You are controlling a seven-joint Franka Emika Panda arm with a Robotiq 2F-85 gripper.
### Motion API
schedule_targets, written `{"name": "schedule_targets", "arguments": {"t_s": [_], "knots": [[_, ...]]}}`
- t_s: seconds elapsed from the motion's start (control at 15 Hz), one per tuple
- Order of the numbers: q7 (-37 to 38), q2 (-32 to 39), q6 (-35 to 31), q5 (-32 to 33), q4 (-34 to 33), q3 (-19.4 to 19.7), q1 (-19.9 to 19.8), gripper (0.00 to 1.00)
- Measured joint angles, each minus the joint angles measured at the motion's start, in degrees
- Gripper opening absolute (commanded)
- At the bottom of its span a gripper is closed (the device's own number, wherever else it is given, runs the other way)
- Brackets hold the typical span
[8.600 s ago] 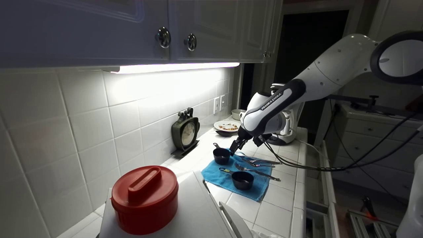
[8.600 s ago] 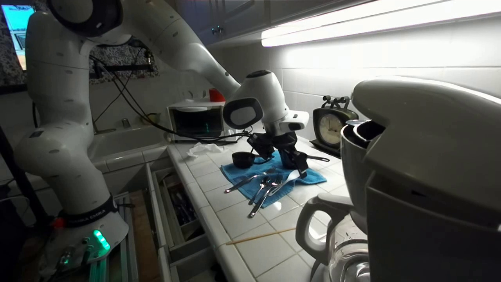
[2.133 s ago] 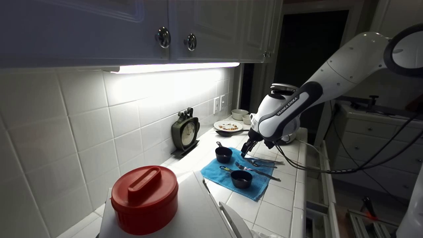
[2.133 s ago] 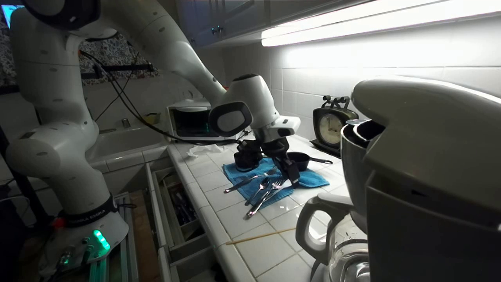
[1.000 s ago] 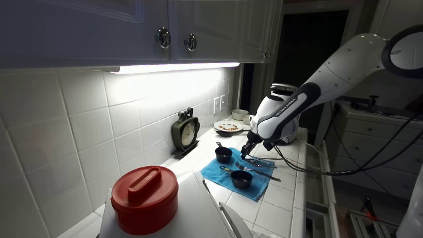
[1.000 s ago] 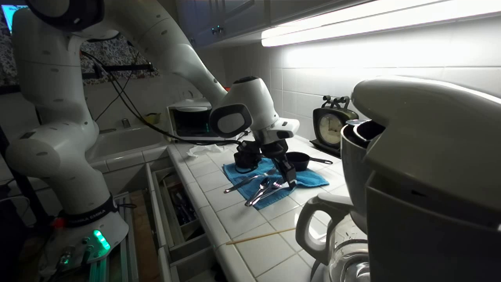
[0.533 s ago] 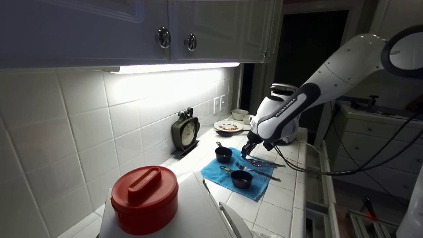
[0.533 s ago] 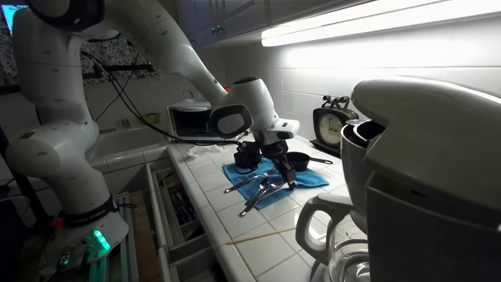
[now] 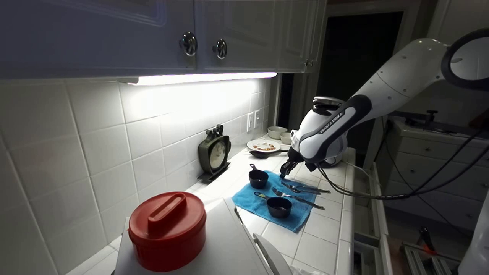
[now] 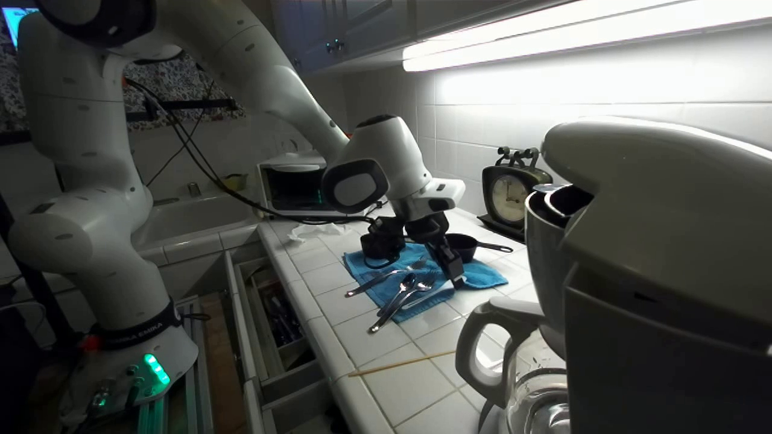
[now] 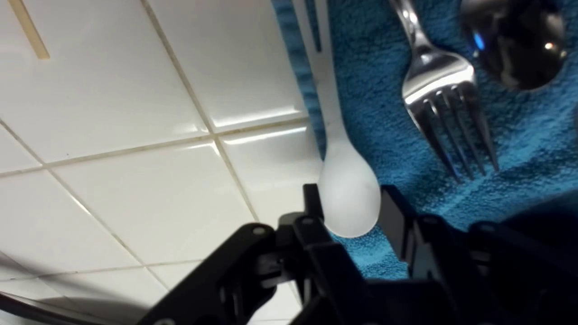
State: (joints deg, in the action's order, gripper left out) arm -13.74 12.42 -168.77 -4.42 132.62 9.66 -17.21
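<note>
And my claw pinches the white spoon across its head, likely for a broad hold, leaving its handle free over the edge of the blue towel, just beside the fork!

Two forks, one metal spoon, one white spoon and two small black pots are showing on or above one blue towel. One plate, two pale bowls, one dial-faced object and one wooden stick are sharing one table. One red tub, one toaster oven and one coffee maker are standing nearby, with two outlet covers showing.
</note>
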Motion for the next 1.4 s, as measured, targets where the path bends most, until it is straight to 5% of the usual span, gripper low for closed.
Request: {"name": "schedule_targets", "arguments": {"t_s": [1.4], "knots": [[-0.22,-14.50,5.57,-0.12,12.29,-2.53,4.03,0.13]]}}
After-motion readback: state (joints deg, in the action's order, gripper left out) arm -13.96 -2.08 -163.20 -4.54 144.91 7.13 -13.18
